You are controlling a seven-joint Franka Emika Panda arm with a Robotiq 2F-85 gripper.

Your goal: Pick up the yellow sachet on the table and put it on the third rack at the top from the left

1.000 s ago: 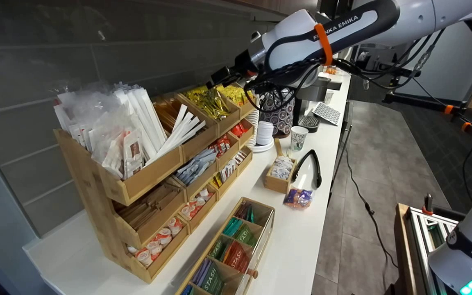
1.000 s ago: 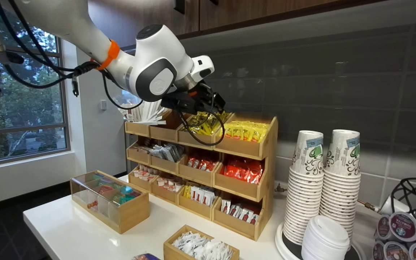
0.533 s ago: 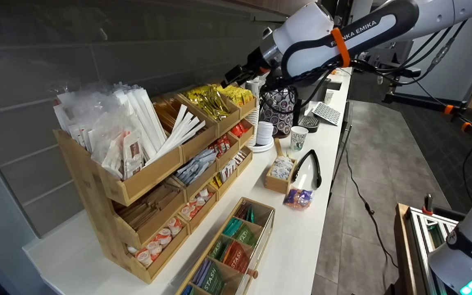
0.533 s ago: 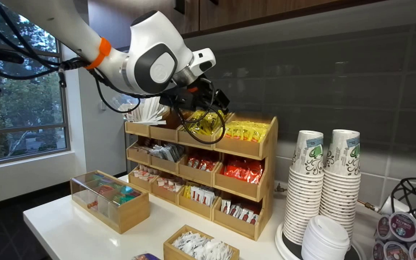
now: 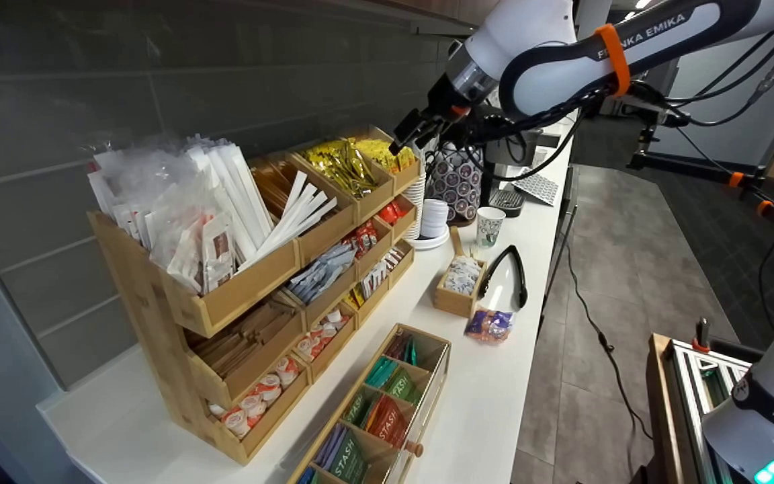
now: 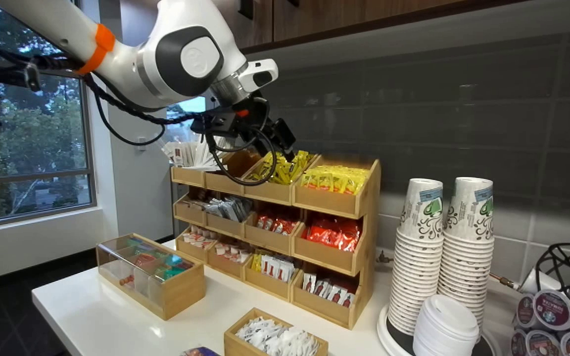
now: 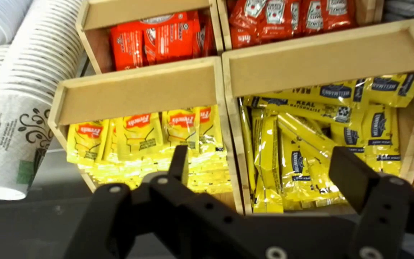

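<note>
My gripper (image 7: 264,167) is open and empty in the wrist view, its fingers wide apart above the top tier. It hangs above the yellow-packet sections in both exterior views (image 5: 406,133) (image 6: 286,143). The third rack (image 7: 322,61) is the top section holding slim yellow Hellmann's sachets (image 7: 302,162); its front wall also shows in an exterior view (image 6: 267,193). I cannot tell which of these is the task's yellow sachet. No loose yellow sachet shows on the visible part of the white table (image 5: 471,390). One finger is over the third rack, the other over the neighbouring section.
The fourth top section (image 7: 138,93) holds yellow French's packets. Red packets (image 7: 164,39) fill the tier below. Tall stacks of paper cups (image 6: 418,257) stand beside the organiser. A tea box (image 6: 151,274) and a box of white packets (image 6: 275,338) stand in front. Cabinets hang above.
The arm has drawn back from the wall, and the gripper has shifted right in an exterior view. More of the yellow packets in the top tier now shows beneath it.
</note>
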